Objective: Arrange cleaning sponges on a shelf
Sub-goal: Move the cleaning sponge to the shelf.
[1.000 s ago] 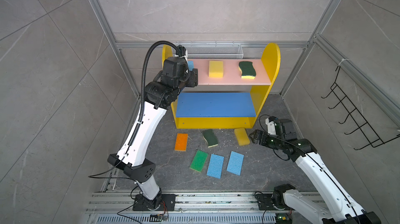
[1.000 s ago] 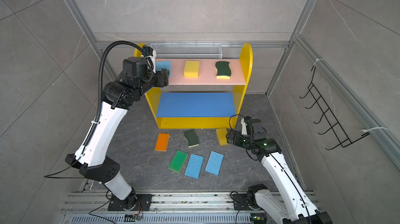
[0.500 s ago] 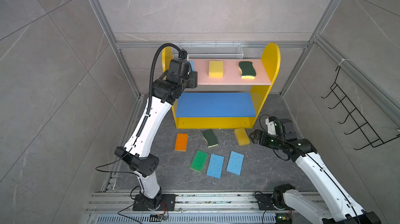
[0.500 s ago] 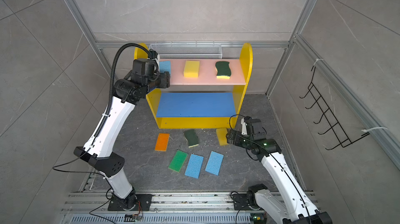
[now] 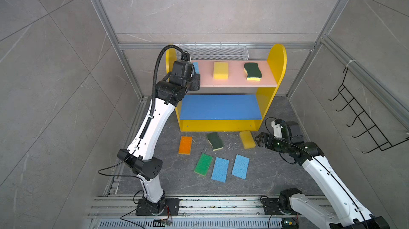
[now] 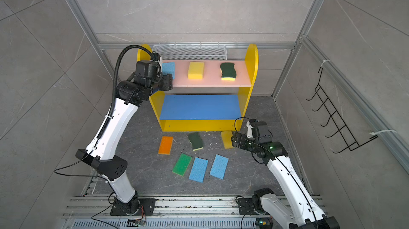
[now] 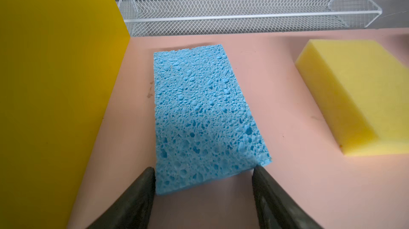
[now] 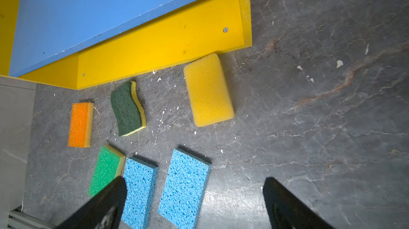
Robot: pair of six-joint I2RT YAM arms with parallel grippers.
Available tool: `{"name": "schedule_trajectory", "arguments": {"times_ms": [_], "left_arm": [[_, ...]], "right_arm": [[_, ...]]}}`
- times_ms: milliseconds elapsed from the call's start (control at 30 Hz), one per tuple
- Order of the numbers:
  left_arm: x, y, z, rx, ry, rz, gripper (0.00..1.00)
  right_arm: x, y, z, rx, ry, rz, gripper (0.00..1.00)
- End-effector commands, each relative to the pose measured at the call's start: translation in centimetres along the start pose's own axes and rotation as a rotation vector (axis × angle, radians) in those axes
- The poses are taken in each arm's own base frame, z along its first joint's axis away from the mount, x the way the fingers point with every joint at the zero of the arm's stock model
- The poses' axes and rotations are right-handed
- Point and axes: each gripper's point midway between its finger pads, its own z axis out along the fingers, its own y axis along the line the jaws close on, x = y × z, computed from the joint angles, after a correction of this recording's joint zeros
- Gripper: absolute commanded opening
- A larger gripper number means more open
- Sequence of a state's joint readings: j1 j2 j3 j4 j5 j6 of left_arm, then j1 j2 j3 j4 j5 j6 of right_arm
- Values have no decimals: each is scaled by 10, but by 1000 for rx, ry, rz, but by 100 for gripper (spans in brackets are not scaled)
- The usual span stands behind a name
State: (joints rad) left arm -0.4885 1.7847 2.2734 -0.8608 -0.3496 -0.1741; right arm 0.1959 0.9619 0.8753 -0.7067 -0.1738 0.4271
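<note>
Up on the yellow shelf [image 5: 276, 66], the left gripper [image 7: 203, 172] straddles a porous light-blue sponge [image 7: 199, 110]; whether it squeezes, I cannot say. The right gripper [image 8: 194, 180], spread wide, hovers by a yellow foam sponge [image 8: 208, 90] on the floor.

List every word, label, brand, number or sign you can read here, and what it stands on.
None is readable.
The shelf, the light blue sponge on its pink board, the yellow sponge beside it and the mesh basket carry no print.
The small circuit board by the front rail: any marking is too small to read.
</note>
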Motion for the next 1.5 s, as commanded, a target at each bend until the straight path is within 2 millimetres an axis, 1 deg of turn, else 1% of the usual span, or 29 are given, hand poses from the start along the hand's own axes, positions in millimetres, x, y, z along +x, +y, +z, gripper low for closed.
{"name": "schedule_trajectory", "arguments": {"times_ms": [0,233,500,700,833,900,1033,1167,1233,1300,1400,1467], "left_arm": [[-8,11,-14,-28,-30,-30,72],[-6,16,-10,-52,-22,-34,72],[-8,18,-13,-52,-30,-41,72],[-9,2,-20,42,-29,-38,72],[-11,-11,-33,90,-38,-30,72],[-13,-17,-43,80,-57,-4,74],[-14,-23,-62,77,-80,15,75],[-13,-13,-75,42,-94,11,75],[-11,-8,-76,16,-97,18,76],[-11,-7,-74,8,-95,26,76],[-13,-8,-67,3,-85,31,75],[-13,-7,-58,6,-67,26,75]], "right_arm": [[-3,4,-3,-11,4,12,98],[-1,3,-4,-10,6,10,98],[-1,3,-4,-11,7,10,98],[-2,4,-4,-15,3,11,98],[-2,5,-4,-17,4,12,98],[-2,4,-4,-15,6,13,98],[-3,5,-5,-18,3,13,98],[-3,5,-8,-19,-2,11,98],[-3,5,-8,-19,-3,13,98],[-2,6,-9,-21,-3,16,98],[-3,7,-9,-26,-4,18,98],[-3,7,-10,-27,-5,20,98]]}}
